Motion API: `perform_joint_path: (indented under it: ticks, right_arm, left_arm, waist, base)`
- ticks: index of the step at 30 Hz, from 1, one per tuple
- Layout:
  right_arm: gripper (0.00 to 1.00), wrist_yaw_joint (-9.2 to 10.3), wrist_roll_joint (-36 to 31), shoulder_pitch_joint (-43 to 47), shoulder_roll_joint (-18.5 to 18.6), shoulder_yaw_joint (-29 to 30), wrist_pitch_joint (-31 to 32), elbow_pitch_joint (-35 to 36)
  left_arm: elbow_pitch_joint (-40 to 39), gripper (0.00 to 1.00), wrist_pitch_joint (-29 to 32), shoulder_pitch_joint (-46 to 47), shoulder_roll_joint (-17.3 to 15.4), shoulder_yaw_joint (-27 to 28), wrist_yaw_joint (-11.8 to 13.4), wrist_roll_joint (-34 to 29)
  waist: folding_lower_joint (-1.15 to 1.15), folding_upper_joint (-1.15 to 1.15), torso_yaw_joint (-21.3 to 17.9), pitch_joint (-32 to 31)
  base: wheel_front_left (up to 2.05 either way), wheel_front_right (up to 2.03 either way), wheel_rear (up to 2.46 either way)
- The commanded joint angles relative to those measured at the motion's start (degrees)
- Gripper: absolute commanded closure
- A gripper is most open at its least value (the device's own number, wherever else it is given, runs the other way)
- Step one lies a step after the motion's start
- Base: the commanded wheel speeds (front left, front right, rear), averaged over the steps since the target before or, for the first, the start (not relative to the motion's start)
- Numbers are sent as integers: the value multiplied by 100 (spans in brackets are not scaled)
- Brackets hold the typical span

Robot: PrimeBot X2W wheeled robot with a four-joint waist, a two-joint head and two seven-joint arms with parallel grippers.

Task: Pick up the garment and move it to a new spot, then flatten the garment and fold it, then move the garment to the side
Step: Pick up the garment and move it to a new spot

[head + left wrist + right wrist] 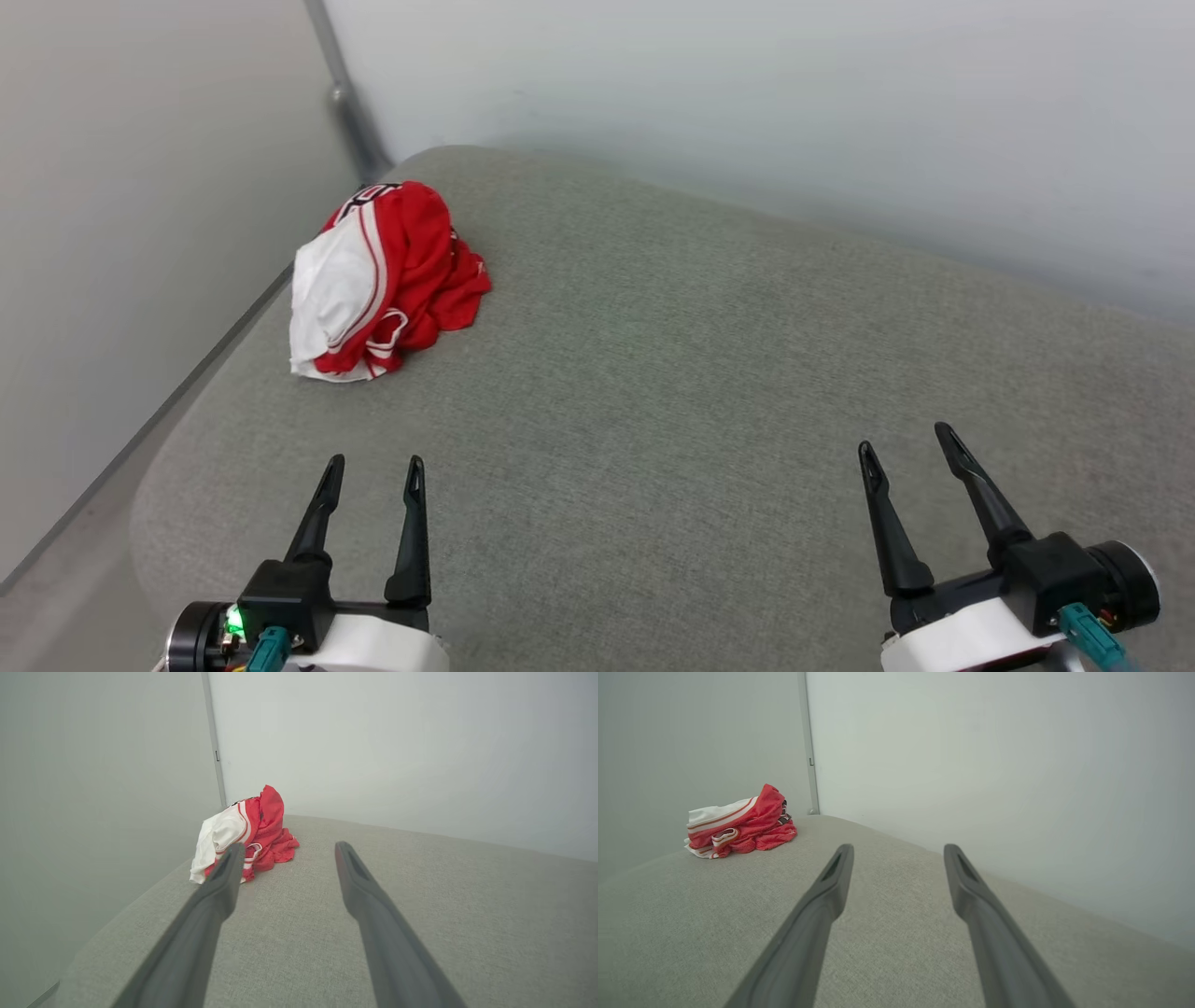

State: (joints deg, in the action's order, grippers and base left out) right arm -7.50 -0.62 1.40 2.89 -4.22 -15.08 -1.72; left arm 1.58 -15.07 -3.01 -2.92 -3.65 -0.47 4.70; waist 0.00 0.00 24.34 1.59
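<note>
While the shirt (383, 280) sits bunched at the far left corner of the bench (700, 373), the left gripper (375, 460) and right gripper (904, 437) hover by its near edge; jaws apart, empty. Pickup seems not yet begun.

The garment (383, 280) lies on the cushion (709, 392), far left, beyond the left hand (375, 460)
</note>
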Motion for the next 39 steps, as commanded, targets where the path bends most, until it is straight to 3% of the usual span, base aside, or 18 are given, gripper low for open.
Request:
perform_joint_path:
  ticks: [1, 10, 23, 34, 37, 39]
  right_arm:
    - [0, 2, 24, -23, -3, -7, -14, -8]
    - [0, 2, 77, -31, -3, -66, -14, -64]
    - [0, 2, 55, -81, -3, -114, -14, -70]
    - [0, 2, -463, -400, 41, -163, -14, 72]
    - [0, 2, -545, -510, 133, -202, -14, 128]
    - [0, 2, -618, -631, 250, -208, -14, 224]
  left_arm:
    - [-36, 0, -16, -27, 6, -4, 14, -28]
    - [-75, 0, -16, -94, 6, 0, -8, -68]
    - [-102, 0, -16, -64, 6, 40, 12, 101]
    - [547, 0, -16, 863, 7, 350, -292, 576]
    - [785, 0, -16, 1245, -64, 580, -391, 632]
    - [1209, 0, -16, 1854, -355, 819, -529, 711]
  waist:
    - [0, 0, 238, -16]
    - [0, 0, 548, -51]
    - [0, 0, 462, 41]
    - [0, 0, 11, 1122]
    - [0, 0, -108, 1406]
    - [0, 0, -305, 1831]
  base:
    - [0, 0, 0]
    - [0, 0, 0]
    - [0, 0, 0]
    - [0, 0, 0]
    - [0, 0, 0]
    - [0, 0, 0]
